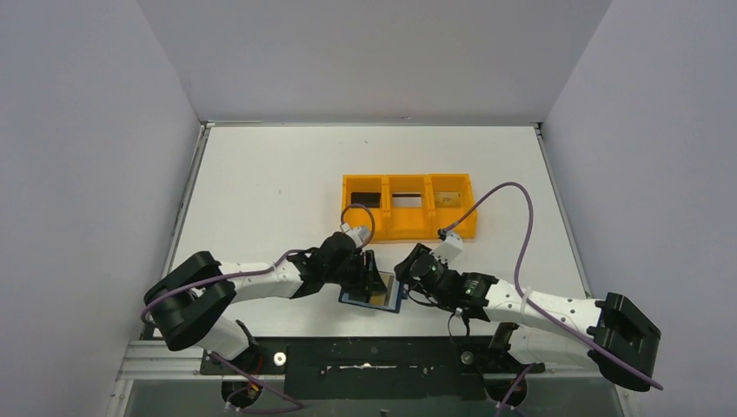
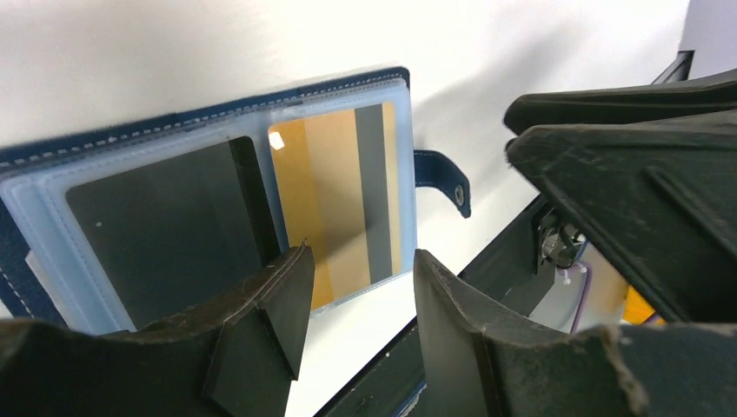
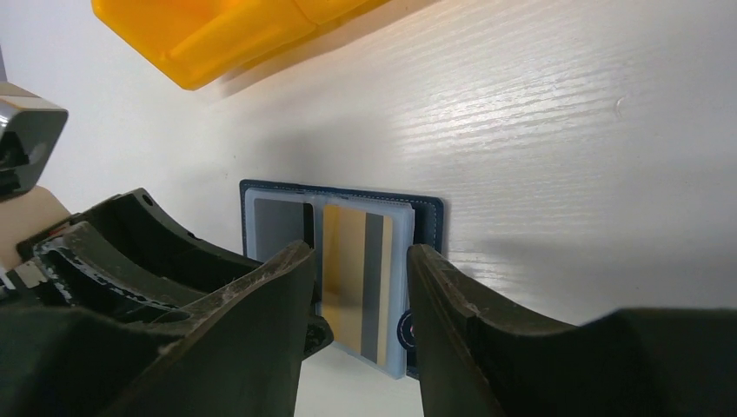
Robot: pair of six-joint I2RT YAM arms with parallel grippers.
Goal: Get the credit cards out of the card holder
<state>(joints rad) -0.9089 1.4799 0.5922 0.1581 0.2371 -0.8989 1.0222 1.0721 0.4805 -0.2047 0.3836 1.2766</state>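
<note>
Both tools, left (image 2: pixel 356 304) and right (image 3: pixel 356 304), hover part-open, gripping nothing, over the open card holder (image 2: pixel 217 130) with its cards

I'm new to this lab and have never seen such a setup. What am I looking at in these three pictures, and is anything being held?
Two robot arms sit at the near edge of a white table. The wide picture comes from a fixed camera above and behind them; the other two come from cameras on each wrist, looking past that arm's own fingers. Between the left gripper and right gripper lies an open blue card holder with a dark card and a gold card in clear sleeves. Behind it stands an orange tray. Both grippers are open, holding nothing.
</note>
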